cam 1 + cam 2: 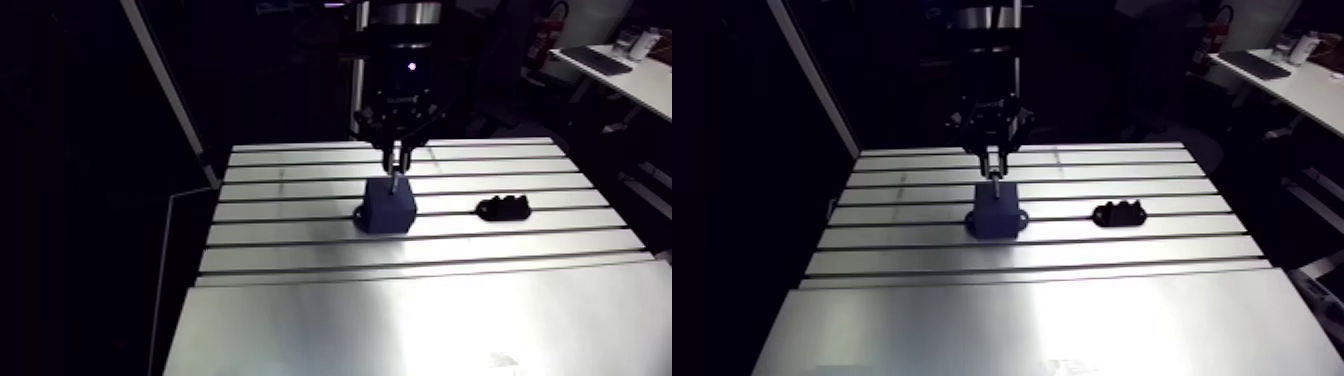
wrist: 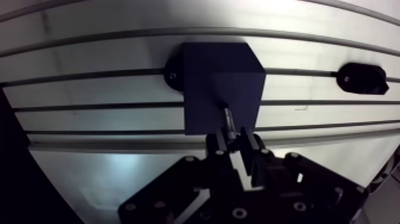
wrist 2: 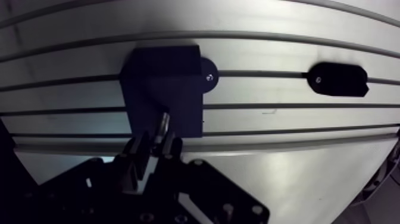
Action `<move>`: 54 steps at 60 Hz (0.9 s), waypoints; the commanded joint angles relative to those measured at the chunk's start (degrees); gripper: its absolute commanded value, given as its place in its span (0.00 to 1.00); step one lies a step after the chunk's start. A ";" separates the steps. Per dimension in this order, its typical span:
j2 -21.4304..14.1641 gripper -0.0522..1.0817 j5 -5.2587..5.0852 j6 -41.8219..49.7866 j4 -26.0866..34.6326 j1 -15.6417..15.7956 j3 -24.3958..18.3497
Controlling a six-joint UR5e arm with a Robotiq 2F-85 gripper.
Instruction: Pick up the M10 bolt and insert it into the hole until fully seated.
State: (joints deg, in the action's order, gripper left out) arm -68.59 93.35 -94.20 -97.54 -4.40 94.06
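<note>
A dark blue block [image 1: 388,205] stands bolted to the slotted aluminium table [image 1: 300,250], near its middle. My gripper [image 2: 235,140] hangs right above the block, shut on the M10 bolt [image 2: 227,119], a thin metal shaft pointing down. The bolt's tip reaches the block's top face [image 3: 163,98]. The hole itself is hidden under the bolt. In the arm view the bolt [image 1: 395,182] shows as a short bright pin between the gripper and the block.
A small black holder [image 1: 505,207] lies on the table to the right of the block. A black mounting tab [image 3: 208,76] sticks out from the block's side. The smooth plate [image 1: 400,320] fills the table's near part.
</note>
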 commanded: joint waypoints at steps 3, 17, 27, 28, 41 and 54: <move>0.00 1.00 -0.05 -0.06 -0.07 0.01 0.12; -0.09 1.00 0.04 -0.06 -0.14 0.08 0.12; -0.09 1.00 -0.05 0.13 -0.24 -0.08 0.56; -0.09 1.00 -0.05 0.13 -0.24 -0.08 0.56; 0.00 1.00 -0.05 0.12 -0.24 -0.08 0.73; 0.00 1.00 -0.14 0.20 -0.33 -0.17 0.83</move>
State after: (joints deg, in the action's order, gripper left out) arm -68.60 93.28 -94.06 -97.81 -4.52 94.81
